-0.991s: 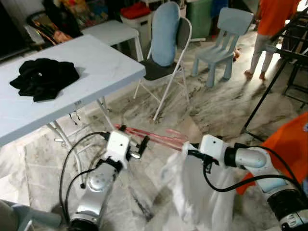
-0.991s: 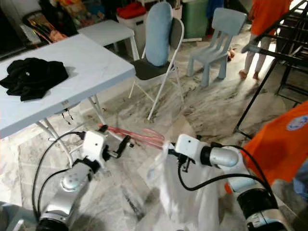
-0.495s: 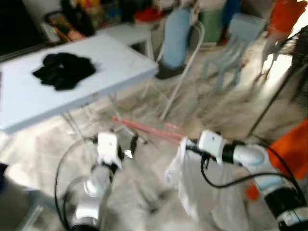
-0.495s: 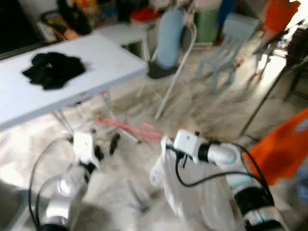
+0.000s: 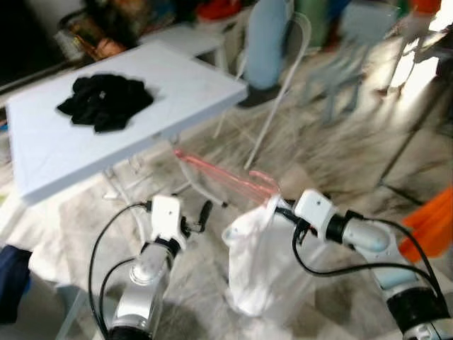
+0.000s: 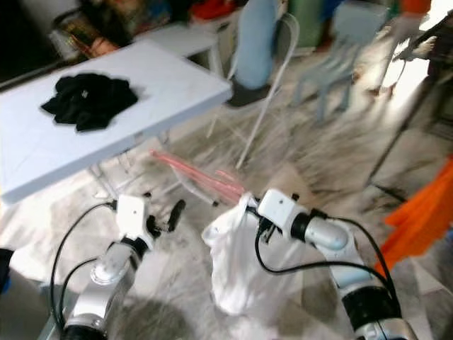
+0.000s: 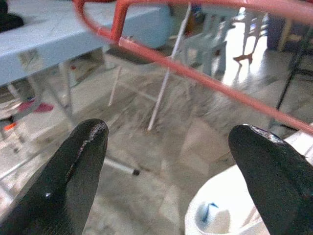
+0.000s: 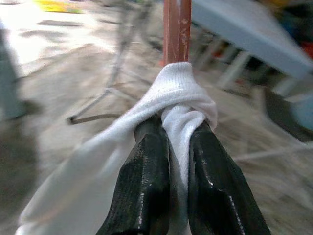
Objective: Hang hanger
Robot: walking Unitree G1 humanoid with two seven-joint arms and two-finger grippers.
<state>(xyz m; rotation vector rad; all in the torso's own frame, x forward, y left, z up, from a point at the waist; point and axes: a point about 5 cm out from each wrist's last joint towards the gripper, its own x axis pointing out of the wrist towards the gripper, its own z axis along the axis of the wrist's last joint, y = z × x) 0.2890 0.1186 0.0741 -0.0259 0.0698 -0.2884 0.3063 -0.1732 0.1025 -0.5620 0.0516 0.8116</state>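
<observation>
I see right gripper (image 8: 166,196) fingers clamped on the white garment (image 5: 258,262) draped over the red hanger (image 5: 223,176); left gripper (image 7: 171,171) fingers spread, hanger bar beyond them, untouched.

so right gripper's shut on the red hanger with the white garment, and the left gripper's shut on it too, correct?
Not quite. The right gripper is shut on the red hanger and white garment, but the left wrist view shows the left gripper open, fingers wide apart with the hanger beyond them, ungripped.
</observation>
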